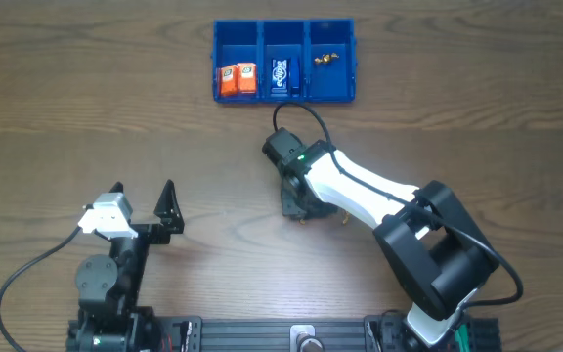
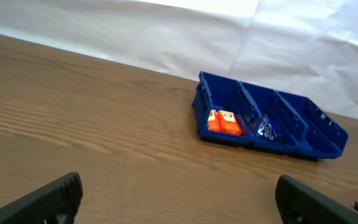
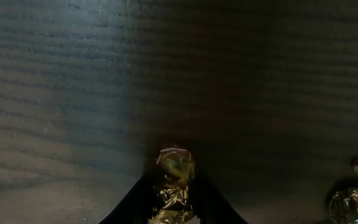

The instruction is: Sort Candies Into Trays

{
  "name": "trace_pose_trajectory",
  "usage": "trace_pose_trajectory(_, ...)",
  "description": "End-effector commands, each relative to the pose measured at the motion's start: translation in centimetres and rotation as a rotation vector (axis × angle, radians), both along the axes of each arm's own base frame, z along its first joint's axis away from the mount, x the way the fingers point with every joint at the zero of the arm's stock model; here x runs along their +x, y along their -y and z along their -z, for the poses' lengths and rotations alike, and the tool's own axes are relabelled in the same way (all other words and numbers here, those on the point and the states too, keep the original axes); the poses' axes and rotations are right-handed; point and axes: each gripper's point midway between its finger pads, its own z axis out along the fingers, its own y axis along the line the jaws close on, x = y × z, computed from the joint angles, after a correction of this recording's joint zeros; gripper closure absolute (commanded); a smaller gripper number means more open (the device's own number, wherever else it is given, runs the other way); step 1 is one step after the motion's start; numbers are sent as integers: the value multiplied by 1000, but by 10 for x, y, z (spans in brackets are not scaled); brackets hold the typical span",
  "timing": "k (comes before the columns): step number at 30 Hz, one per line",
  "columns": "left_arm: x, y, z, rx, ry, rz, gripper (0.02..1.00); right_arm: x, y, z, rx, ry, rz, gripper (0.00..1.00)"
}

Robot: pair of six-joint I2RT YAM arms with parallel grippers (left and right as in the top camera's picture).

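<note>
Pinching a gold-wrapped candy [image 3: 174,169], the right gripper [image 3: 174,204] is set at the surface's [image 1: 86,108] middle, fingers closed on it; the left gripper [image 1: 143,196] is held wide open, empty, by the near edge.

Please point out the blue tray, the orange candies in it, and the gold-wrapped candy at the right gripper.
blue tray [image 1: 283,98]: top view, on its near wall.
orange candies [image 1: 237,80]: top view, middle of the pair.
gold-wrapped candy [image 3: 174,180]: right wrist view, middle of its foil.
</note>
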Motion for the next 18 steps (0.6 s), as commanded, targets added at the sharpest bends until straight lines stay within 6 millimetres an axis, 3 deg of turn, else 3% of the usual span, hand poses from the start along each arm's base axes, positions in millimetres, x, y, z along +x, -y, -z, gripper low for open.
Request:
trace_pose_trajectory(1, 0, 1, 17, 16, -38, 7, 20, -3, 6, 11, -37, -18, 8, 814)
trace_pose_trajectory(5, 0, 1, 17, 16, -38, 7, 20, 1, 5, 9, -35, -1, 8, 840)
trace_pose_trajectory(8, 0, 1, 17, 16, -38, 7, 20, 14, 3, -8, -20, 53, 10, 849)
trace_pose_trajectory(11, 0, 1, 17, 16, -38, 7, 20, 40, 5, -42, 4, 130, 13, 849)
trace_pose_trajectory(18, 0, 1, 17, 16, -38, 7, 20, 141, 31, -148, 34, 384, 60, 844)
